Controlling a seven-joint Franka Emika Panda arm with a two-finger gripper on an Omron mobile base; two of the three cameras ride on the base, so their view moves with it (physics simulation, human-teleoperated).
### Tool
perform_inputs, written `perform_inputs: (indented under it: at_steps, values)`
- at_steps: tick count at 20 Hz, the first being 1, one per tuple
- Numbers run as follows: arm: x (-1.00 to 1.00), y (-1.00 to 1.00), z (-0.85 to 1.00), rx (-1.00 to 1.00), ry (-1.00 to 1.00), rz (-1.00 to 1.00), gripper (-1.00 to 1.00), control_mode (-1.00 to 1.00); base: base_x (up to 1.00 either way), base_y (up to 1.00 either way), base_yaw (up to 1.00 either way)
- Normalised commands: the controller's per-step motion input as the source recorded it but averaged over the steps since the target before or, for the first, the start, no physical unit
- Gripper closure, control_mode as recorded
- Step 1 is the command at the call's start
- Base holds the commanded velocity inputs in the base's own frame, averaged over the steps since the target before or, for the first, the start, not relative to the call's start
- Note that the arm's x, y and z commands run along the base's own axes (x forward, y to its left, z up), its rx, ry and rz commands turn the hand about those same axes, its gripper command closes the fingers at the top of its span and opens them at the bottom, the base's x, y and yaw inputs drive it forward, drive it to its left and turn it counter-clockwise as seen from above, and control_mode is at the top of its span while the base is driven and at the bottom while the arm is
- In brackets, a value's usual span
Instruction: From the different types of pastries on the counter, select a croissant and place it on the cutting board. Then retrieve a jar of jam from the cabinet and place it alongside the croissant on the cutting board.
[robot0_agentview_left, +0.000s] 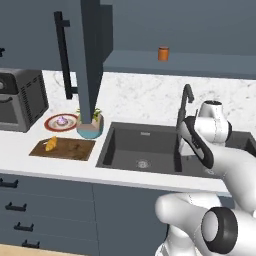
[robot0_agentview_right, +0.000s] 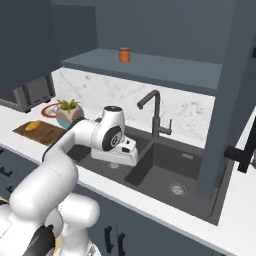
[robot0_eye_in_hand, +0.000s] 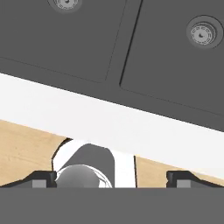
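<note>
From the left base camera I see the croissant (robot0_agentview_left: 50, 144) lying on the cutting board (robot0_agentview_left: 70, 150), far left of my hand. The jar of jam (robot0_agentview_left: 163, 53) stands on the open cabinet's shelf (robot0_agentview_left: 190, 64), high above the sink (robot0_agentview_left: 145, 150).

From the right base camera, the jar (robot0_agentview_right: 124, 54) is up on the shelf, and my hand hangs low over the sink (robot0_agentview_right: 170, 170), well below it.

In the hand camera my gripper (robot0_eye_in_hand: 111, 178) has its fingertips (robot0_eye_in_hand: 43, 178) wide apart, holding nothing, looking down at the two sink basins (robot0_eye_in_hand: 131, 48).
</note>
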Motion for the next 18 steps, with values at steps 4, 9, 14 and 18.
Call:
perform_inputs:
  at_steps: [4, 9, 14, 18]
  values:
    - [0.0, 0.0, 0.0, 0.0, 0.0, 0.0, -1.0, 1.0, 1.0, -0.03, 0.0]
    - [0.0, 0.0, 0.0, 0.0, 0.0, 0.0, -1.0, 1.0, 1.0, 0.02, -0.02]
    - [0.0, 0.0, 0.0, 0.0, 0.0, 0.0, -1.0, 1.0, 0.85, 0.06, -0.16]
    - [0.0, 0.0, 0.0, 0.0, 0.0, 0.0, -1.0, 1.0, 0.57, 0.21, -0.3]
